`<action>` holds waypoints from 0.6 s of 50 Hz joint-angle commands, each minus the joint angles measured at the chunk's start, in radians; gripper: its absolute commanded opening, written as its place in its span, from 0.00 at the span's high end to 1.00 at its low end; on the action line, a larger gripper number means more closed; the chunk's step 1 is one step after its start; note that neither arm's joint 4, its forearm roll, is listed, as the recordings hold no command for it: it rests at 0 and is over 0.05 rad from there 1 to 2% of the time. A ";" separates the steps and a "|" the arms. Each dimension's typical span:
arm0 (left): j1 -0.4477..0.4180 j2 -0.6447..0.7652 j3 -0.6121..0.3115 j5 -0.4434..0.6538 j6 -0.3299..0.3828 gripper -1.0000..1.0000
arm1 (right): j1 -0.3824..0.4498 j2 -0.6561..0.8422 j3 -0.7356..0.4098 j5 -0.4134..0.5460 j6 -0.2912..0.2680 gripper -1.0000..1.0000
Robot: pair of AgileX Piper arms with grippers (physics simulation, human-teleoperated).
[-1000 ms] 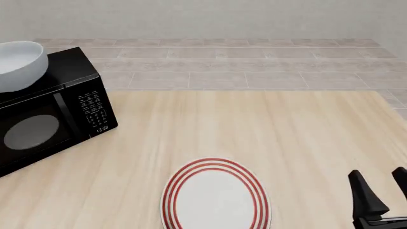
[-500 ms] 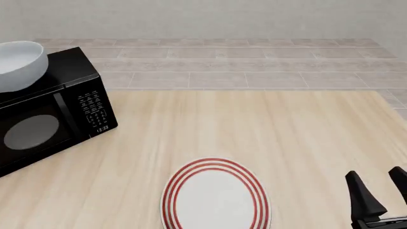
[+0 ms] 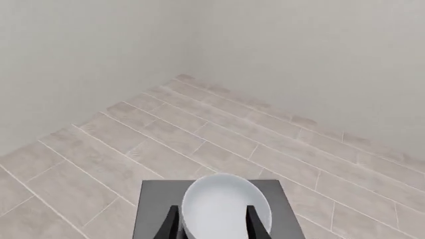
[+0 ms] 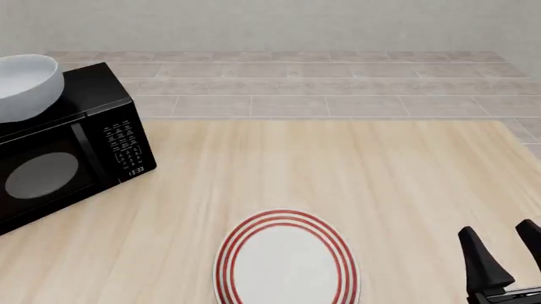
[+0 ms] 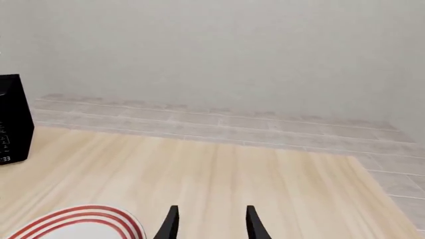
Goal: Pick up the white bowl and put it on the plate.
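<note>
the bowl sits on top of a black microwave at upper left; the plate lies bottom centre. left gripper, released, is still short of the bowl; right gripper hangs released, idle. risk: the glossy bowl could slip and fall.

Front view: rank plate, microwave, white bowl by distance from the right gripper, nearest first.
From the right gripper, at the table's near right corner:
1. Plate, just to its left at the near edge.
2. Microwave, across the table on the far left.
3. White bowl, on top of the microwave at its far left end, farthest out.
</note>
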 commanded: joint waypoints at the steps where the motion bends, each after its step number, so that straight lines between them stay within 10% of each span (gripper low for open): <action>1: 0.042 0.088 -0.080 0.051 -0.001 0.00 | 0.005 0.000 0.004 -0.007 -0.002 0.00; 30: 0.065 0.281 -0.118 0.083 0.043 0.00 | 0.011 0.000 -0.016 0.007 -0.027 0.00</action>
